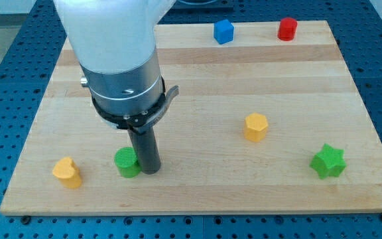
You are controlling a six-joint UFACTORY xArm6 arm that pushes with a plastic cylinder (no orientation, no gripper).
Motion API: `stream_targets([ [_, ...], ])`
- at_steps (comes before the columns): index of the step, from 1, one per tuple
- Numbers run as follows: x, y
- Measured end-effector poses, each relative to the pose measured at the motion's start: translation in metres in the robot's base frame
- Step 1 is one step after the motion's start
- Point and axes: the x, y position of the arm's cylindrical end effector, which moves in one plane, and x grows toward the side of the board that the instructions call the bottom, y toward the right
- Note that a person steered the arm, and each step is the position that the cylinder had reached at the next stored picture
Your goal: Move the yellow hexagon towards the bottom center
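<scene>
Although my tip (150,170), a bare rod with no hand to clench, touched the green cylinder (127,162), the yellow hexagon (256,126) sat at 2 o'clock, seemingly light, rigid, best pushed on its 1 o'clock face across the desk (197,79).

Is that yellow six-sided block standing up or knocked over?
Upright. The yellow hexagon sits flat on the board, its six-sided top face showing. My tip is far to its left, beside the green round block.
</scene>
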Motion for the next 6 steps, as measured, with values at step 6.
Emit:
stream_targets([
  [6, -0.050, 0.171],
])
